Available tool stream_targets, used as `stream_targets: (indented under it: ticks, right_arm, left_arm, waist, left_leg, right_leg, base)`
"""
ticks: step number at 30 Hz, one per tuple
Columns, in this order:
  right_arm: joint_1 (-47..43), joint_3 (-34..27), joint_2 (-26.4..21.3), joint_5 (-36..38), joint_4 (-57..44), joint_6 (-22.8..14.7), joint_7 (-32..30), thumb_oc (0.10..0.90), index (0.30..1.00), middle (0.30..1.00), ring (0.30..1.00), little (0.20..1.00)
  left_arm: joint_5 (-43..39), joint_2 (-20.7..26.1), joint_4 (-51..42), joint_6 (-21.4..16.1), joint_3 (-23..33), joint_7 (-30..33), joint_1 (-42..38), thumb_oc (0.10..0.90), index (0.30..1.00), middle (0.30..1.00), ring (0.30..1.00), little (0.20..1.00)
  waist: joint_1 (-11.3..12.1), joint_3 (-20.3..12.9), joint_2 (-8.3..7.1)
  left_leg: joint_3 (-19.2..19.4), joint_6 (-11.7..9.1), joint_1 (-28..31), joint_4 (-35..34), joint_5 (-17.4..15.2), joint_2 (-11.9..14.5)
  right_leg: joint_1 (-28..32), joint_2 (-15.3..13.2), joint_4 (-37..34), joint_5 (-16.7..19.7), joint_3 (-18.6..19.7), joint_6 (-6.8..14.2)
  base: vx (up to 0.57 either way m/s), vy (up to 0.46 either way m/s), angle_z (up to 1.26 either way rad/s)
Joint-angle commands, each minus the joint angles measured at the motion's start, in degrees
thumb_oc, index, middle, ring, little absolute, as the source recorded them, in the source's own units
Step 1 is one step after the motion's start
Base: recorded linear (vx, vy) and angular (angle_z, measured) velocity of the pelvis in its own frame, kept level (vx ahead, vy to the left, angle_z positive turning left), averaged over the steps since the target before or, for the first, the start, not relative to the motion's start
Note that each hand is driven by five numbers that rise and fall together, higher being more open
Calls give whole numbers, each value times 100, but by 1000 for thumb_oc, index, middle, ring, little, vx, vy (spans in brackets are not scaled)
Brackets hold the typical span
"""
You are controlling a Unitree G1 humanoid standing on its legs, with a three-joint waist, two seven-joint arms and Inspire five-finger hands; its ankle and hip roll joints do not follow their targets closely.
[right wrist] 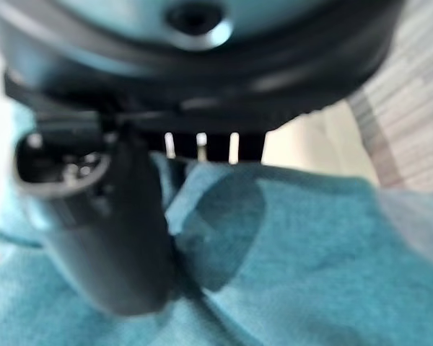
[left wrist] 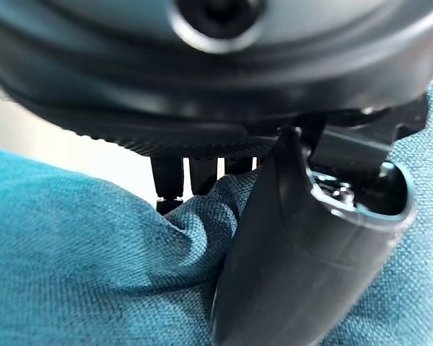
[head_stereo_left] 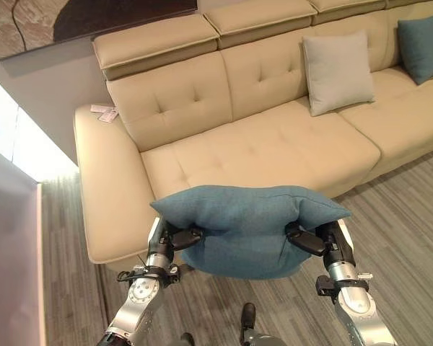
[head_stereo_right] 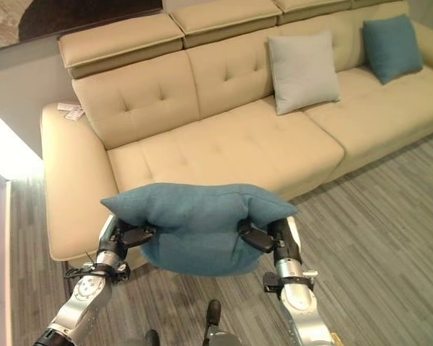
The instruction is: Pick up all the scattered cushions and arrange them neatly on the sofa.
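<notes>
A teal cushion point(head_stereo_left: 249, 227) hangs in the air in front of the beige sofa point(head_stereo_left: 274, 144), above the floor. My left hand point(head_stereo_left: 179, 238) pinches its left end and my right hand point(head_stereo_left: 308, 240) pinches its right end, thumbs pressed into the cloth point(left wrist: 94, 267) point(right wrist: 289, 252). A grey cushion point(head_stereo_left: 338, 71) leans upright against the sofa back at the middle. Another teal cushion point(head_stereo_left: 423, 45) leans against the back at the far right.
The sofa's wide left armrest point(head_stereo_left: 101, 180) carries a small white tag point(head_stereo_left: 105, 112). Striped grey carpet point(head_stereo_left: 411, 216) runs along the sofa's front. A dark picture point(head_stereo_left: 72, 18) hangs on the wall behind. Bright light glows at the left.
</notes>
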Motion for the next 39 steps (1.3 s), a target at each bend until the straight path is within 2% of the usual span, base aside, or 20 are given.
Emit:
stream_targets:
  ticks: [1, 5, 7, 11, 16, 17, 18, 20, 22, 23, 24, 26, 27, 28, 29, 32, 33, 35, 36, 39]
  right_arm:
    - [-486, 118, 17, 75, -982, -732, 119, 400, 300, 300, 300, 300]
    - [-575, 164, 10, 47, -900, -714, 50, 400, 300, 300, 300, 300]
    - [-563, 185, 46, 15, -929, -716, 116, 400, 300, 300, 300, 300]
    - [-547, 260, 154, 16, -929, -677, 233, 400, 300, 300, 300, 300]
    - [-574, 291, 185, 9, -922, -674, 246, 400, 300, 300, 300, 300]
    - [-622, 352, 295, -49, -889, -635, 346, 400, 300, 300, 300, 300]
    - [-713, 391, 303, -95, -898, -598, 408, 400, 300, 300, 300, 300]
    - [-759, 447, 334, -75, -858, -587, 442, 400, 300, 300, 300, 300]
    - [-735, 448, 367, -68, -857, -581, 475, 400, 300, 300, 300, 300]
    - [-733, 450, 366, -68, -858, -581, 475, 400, 300, 300, 300, 300]
    - [-714, 412, 364, -58, -833, -571, 488, 400, 300, 300, 300, 300]
    - [-727, 401, 355, -42, -816, -574, 490, 400, 300, 300, 300, 300]
    - [-768, 404, 347, 4, -809, -596, 474, 400, 300, 300, 300, 300]
    - [-769, 406, 346, 5, -805, -598, 474, 400, 300, 300, 300, 300]
    - [-826, 414, 310, 11, -821, -600, 456, 400, 300, 300, 300, 300]
    - [-868, 432, 302, -9, -844, -593, 459, 400, 300, 300, 300, 300]
    - [-859, 424, 298, -26, -855, -599, 465, 400, 300, 300, 300, 300]
    - [-834, 428, 297, -30, -859, -610, 467, 400, 300, 300, 300, 300]
    - [-784, 416, 263, -12, -881, -631, 462, 400, 300, 300, 300, 300]
    - [-738, 385, 212, 3, -904, -643, 444, 400, 300, 300, 300, 300]
  left_arm:
    - [165, -147, -939, -580, -384, -503, -785, 400, 300, 300, 300, 300]
    - [178, -151, -942, -564, -347, -456, -812, 400, 300, 300, 300, 300]
    - [156, -106, -1000, -571, -284, -481, -719, 400, 300, 300, 300, 300]
    - [142, 21, -1074, -538, -207, -465, -584, 400, 300, 300, 300, 300]
    - [152, 45, -1085, -527, -187, -463, -560, 400, 300, 300, 300, 300]
    - [129, 131, -1158, -519, -107, -467, -450, 400, 300, 300, 300, 300]
    - [103, 163, -1191, -526, -72, -433, -401, 400, 300, 300, 300, 300]
    - [108, 198, -1200, -543, -23, -387, -380, 400, 300, 300, 300, 300]
    - [98, 197, -1242, -555, 32, -403, -333, 400, 300, 300, 300, 300]
    - [98, 197, -1245, -554, 33, -404, -329, 400, 300, 300, 300, 300]
    - [27, 179, -1273, -569, 92, -466, -253, 400, 300, 300, 300, 300]
    - [11, 177, -1263, -571, 114, -498, -232, 400, 300, 300, 300, 300]
    - [-1, 156, -1235, -559, 132, -509, -232, 400, 300, 300, 300, 300]
    - [-1, 154, -1234, -559, 133, -509, -232, 400, 300, 300, 300, 300]
    - [-2, 111, -1192, -554, 170, -511, -257, 400, 300, 300, 300, 300]
    - [30, 82, -1152, -575, 198, -531, -273, 400, 300, 300, 300, 300]
    - [70, 57, -1141, -585, 176, -594, -252, 400, 300, 300, 300, 300]
    - [71, 35, -1146, -597, 170, -593, -223, 400, 300, 300, 300, 300]
    - [10, -25, -1120, -595, 149, -613, -199, 400, 300, 300, 300, 300]
    - [-10, -60, -1079, -576, 80, -658, -283, 400, 300, 300, 300, 300]
  waist:
    - [8, -383, -69]
    - [144, -330, -16]
    - [198, -443, 27]
    - [273, -614, -130]
    - [324, -630, -169]
    - [410, -629, -223]
    - [337, -498, -155]
    - [314, -422, -26]
    - [332, -400, 49]
    - [321, -397, 47]
    - [295, -391, 100]
    - [283, -396, 98]
    - [249, -386, 69]
    - [245, -383, 81]
    - [187, -353, 73]
    - [162, -336, 48]
    - [140, -401, -27]
    - [131, -428, -33]
    - [117, -522, -57]
    - [82, -530, -52]
  left_leg:
    - [81, 126, -424, -778, 218, -130]
    - [45, 60, -623, -1449, 614, -268]
    - [-83, 82, -400, -1743, 739, -238]
    - [29, 250, -173, -1561, 541, -255]
    - [87, 296, -136, -1505, 449, -268]
    - [138, 551, 162, -1380, 100, -365]
    - [138, 708, 314, -1374, 19, -383]
    - [152, 787, 431, -1431, -17, -327]
    - [105, 803, 600, -1548, -60, -311]
    - [95, 802, 609, -1555, -59, -317]
    - [-2, 763, 811, -1704, -99, -326]
    - [-8, 742, 885, -1752, -120, -340]
    - [-17, 698, 1005, -1823, -180, -368]
    - [-24, 694, 1020, -1831, -188, -356]
    - [-107, 626, 1162, -1908, -256, -377]
    - [-166, 571, 1316, -1944, -345, -398]
    - [-210, 500, 1453, -1947, -467, -420]
    - [-227, 460, 1495, -1935, -496, -395]
    - [-240, 321, 1533, -1829, -593, -301]
    - [-228, 140, 1400, -1380, -622, -184]
  right_leg:
    - [778, 206, 200, -882, 152, 694]
    - [970, 374, 222, -1067, 310, 637]
    - [1124, 497, 241, -1218, 412, 597]
    - [1302, 364, 618, -1520, 590, 601]
    - [1277, 323, 782, -1562, 628, 637]
    - [892, 157, 1964, -1350, 615, 983]
    - [397, 63, 2835, -840, 624, 1279]
    - [27, 19, 3366, -635, 511, 1384]
    - [-217, -128, 3471, -707, 303, 1318]
    - [-210, -135, 3478, -718, 293, 1317]
    - [-358, -191, 3012, -991, 125, 1140]
    - [-390, -231, 2689, -1050, 74, 1080]
    - [-515, -281, 2074, -923, 30, 1043]
    - [-489, -267, 2046, -918, 20, 1042]
    - [-656, -333, 1498, -646, 66, 1084]
    - [-680, -362, 1203, -478, 38, 1122]
    - [-471, -321, 917, -434, 70, 1098]
    - [-364, -281, 833, -399, 76, 1071]
    - [-187, -215, 736, -392, 28, 1007]
    - [23, -148, 612, -474, -86, 918]
  base:
    - [137, 6, -15]
    - [205, 11, -24]
    - [351, 58, -71]
    - [299, 80, -30]
    - [135, 59, -17]
    - [322, 206, 7]
    - [341, 241, -20]
    - [67, 105, -43]
    - [120, 61, 4]
    - [268, 47, 12]
    - [161, 2, 7]
    - [208, -45, 4]
    - [194, -77, 9]
    - [255, -145, 14]
    - [202, -130, 9]
    - [216, -147, 12]
    - [165, -108, 12]
    - [222, -189, 9]
    - [269, -270, 12]
    - [135, -197, 28]
